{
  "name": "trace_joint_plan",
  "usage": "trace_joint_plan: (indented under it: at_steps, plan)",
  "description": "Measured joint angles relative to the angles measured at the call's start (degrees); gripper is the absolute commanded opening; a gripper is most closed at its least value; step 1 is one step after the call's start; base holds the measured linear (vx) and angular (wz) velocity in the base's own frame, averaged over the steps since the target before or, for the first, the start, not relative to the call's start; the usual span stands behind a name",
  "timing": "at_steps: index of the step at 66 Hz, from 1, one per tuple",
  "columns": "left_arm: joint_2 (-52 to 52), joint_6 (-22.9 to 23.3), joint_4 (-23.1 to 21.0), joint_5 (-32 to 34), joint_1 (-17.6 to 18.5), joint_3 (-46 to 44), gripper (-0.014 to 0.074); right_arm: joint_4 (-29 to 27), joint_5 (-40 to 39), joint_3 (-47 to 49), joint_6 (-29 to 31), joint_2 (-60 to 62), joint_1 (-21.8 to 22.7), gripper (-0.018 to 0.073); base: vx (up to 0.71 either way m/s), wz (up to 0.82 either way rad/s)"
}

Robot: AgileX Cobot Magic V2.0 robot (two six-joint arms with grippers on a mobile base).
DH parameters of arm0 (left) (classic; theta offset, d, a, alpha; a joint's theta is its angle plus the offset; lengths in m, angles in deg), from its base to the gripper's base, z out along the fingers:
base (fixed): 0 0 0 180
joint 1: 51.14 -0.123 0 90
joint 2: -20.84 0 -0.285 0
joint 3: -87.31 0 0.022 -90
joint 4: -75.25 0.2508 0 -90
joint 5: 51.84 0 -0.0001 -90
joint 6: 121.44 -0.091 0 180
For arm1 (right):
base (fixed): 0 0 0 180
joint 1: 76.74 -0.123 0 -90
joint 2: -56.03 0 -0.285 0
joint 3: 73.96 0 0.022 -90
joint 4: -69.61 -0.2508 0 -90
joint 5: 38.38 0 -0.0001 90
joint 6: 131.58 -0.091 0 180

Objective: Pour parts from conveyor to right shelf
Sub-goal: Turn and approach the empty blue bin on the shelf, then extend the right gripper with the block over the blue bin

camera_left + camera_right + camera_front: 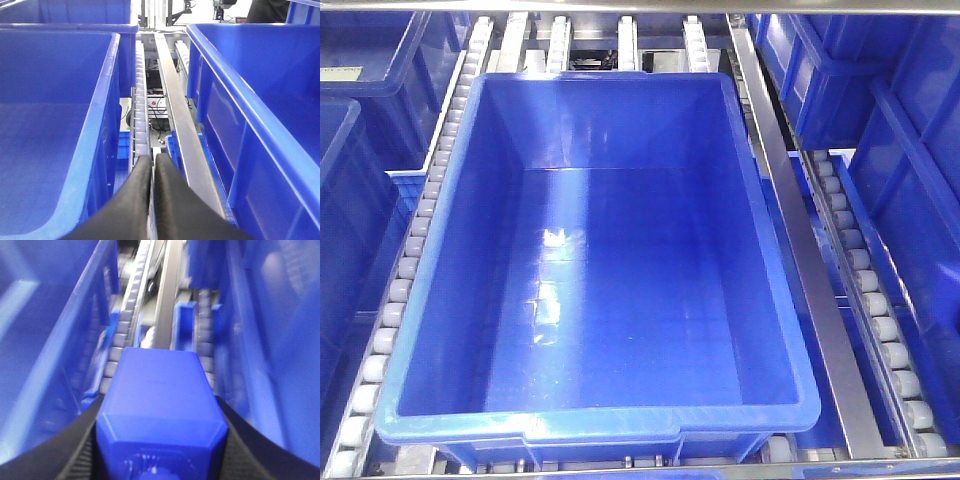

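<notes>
Shelf [790, 200] rollers carry an empty tote [600, 250]; my right gripper [160, 440] pinches the block [160, 405] for dropping in, left gripper [152, 167] pressed together, idle.

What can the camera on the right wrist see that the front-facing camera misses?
Only the right wrist view shows the right pincer shut on a blue block with a small stud, though the picture is blurred. Only the front-facing view shows a whole large blue tote from above, with nothing inside it, sitting on the roller tracks. Both views share the shelf: blue totes, rows of small rollers and a steel rail between them.
</notes>
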Motion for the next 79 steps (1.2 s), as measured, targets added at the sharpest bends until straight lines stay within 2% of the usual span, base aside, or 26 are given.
trace_joint_plan:
  at_steps: [7,23,39,47,68,79]
  plan:
    - [0.0,0.0,0.0,0.0,0.0,0.0,-0.0006,-0.21,0.0,5.86,0.0,-9.14,-3.53,-0.0005,0.0,0.0]
    - [0.0,0.0,0.0,0.0,0.0,0.0,-0.0006,-0.57,2.15,20.44,-1.36,-30.75,-15.77,-0.0005,0.0,0.0]
    - [0.0,0.0,0.0,0.0,0.0,0.0,-0.0006,-0.71,5.9,31.28,-2.7,-46.62,-23.58,-0.0005,0.0,0.0]
    - [0.0,0.0,0.0,0.0,0.0,0.0,-0.0006,-0.94,7.53,36.66,-2.98,-53.99,-25.39,-0.0005,0.0,0.0]
    - [0.0,0.0,0.0,0.0,0.0,0.0,-0.0006,-0.94,15.62,53.71,-3.85,-71.34,-25.38,-0.0005,0.0,0.0]
    - [0.0,0.0,0.0,0.0,0.0,0.0,-0.0006,-0.94,18.93,59.39,-3.85,-77.49,-25.38,-0.0005,0.0,0.0]
